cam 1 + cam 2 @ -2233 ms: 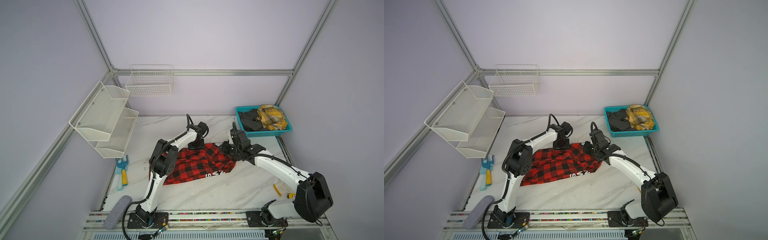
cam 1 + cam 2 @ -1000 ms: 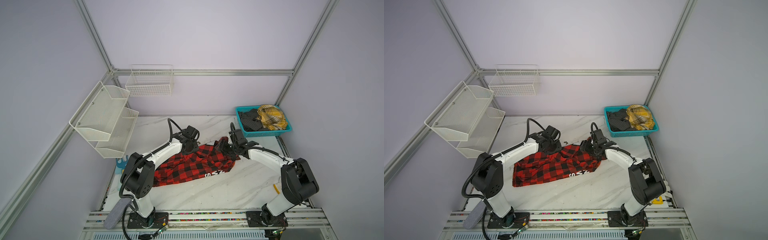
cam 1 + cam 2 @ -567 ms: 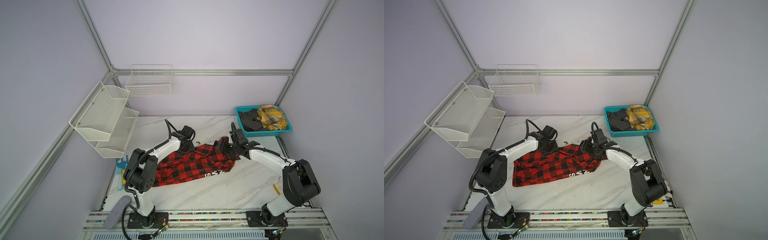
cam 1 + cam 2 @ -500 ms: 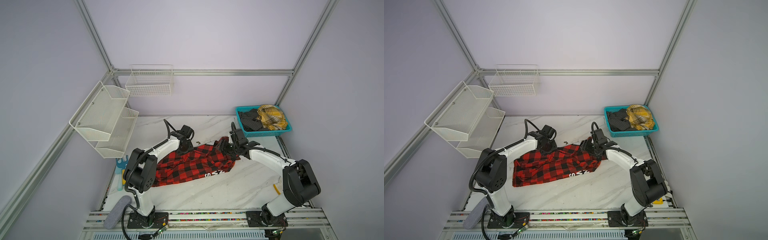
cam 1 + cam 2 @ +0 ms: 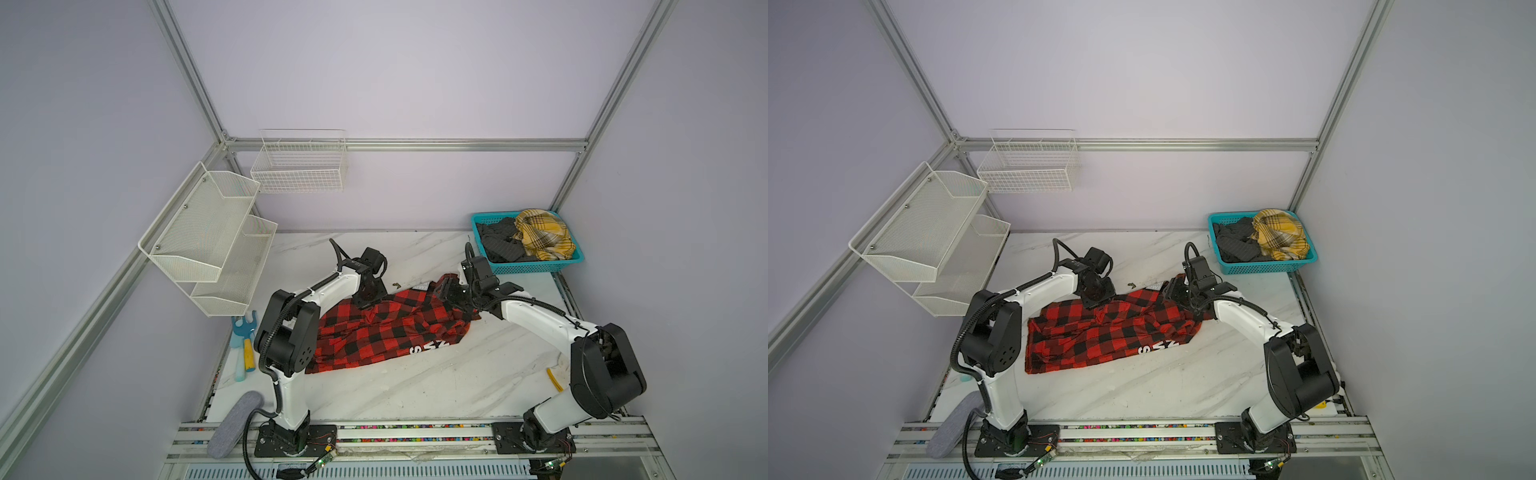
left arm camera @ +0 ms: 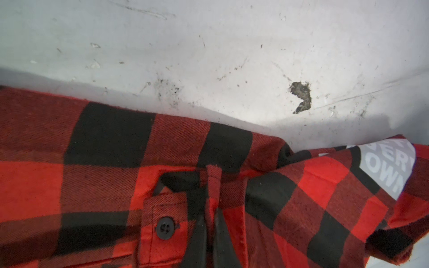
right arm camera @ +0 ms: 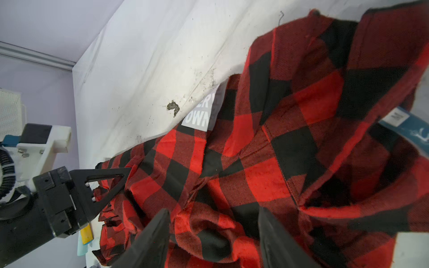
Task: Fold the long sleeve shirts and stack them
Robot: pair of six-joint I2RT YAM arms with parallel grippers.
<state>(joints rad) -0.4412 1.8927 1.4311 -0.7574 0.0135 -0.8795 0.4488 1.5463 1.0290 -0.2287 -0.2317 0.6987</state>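
Note:
The red-and-black check shirt [image 5: 395, 328] [image 5: 1100, 332] lies crumpled across the middle of the marble table, white letters near its front edge. My left gripper [image 5: 365, 301] [image 6: 210, 232] is at the shirt's far edge, shut on a thin fold of cloth beside a black button [image 6: 164, 228]. My right gripper [image 5: 446, 293] [image 7: 213, 222] stands open at the shirt's bunched right end, its jaws on either side of a bulge of cloth. A mustard-yellow plaid garment [image 5: 540, 235] and a dark grey one [image 5: 498, 245] lie in the teal basket [image 5: 536, 266].
White mesh shelves [image 5: 208, 241] and a wire basket [image 5: 299, 166] hang at the back left. A blue-and-yellow tool [image 5: 245, 345] lies at the table's left edge, a grey pad at the front left corner. A small yellow piece [image 5: 554, 379] lies right. A dirt mark [image 6: 300, 97] lies just beyond the shirt.
My left gripper has closed on a fold at the shirt's far edge. The right gripper's jaws have opened wider around the bunched cloth. Both arms have barely moved.

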